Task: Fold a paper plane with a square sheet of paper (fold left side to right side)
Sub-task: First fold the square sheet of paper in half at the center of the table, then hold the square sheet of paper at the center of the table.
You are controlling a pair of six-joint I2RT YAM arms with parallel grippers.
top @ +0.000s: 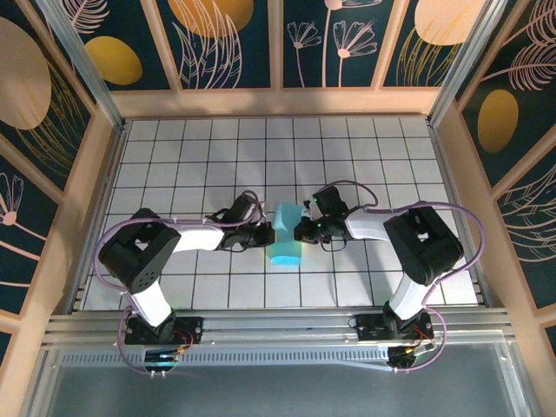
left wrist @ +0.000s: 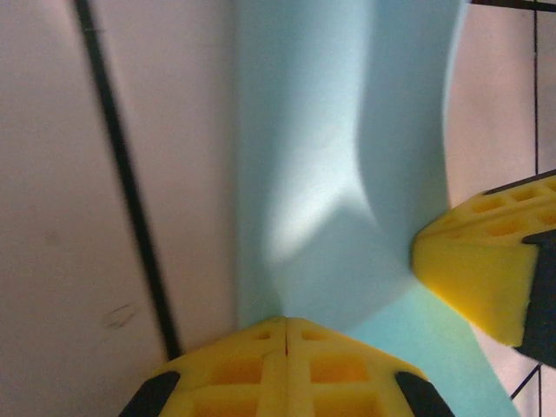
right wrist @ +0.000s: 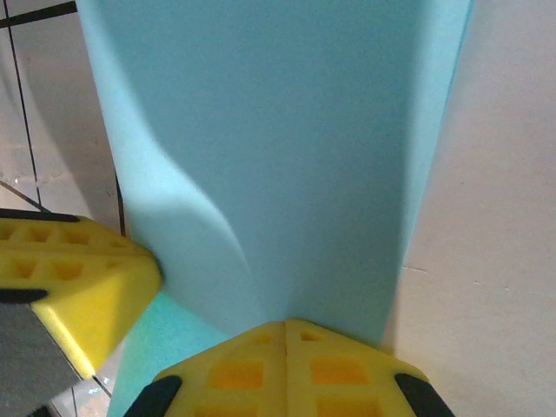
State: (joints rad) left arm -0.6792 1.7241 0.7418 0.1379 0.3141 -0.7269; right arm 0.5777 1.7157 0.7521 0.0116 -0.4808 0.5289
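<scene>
Left arm (top: 187,236) and right arm (top: 382,228) reach inward, jaws clamped on opposite edges of teal paper (top: 285,241).

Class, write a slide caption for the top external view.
Left arm and right arm meet over the tiled table, jaws shut on the folded teal paper.

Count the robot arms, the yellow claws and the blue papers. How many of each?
Robot arms: 2 (left arm, right arm)
Yellow claws: 2 (left claw, right claw)
Blue paper: 1
Total: 5
</scene>
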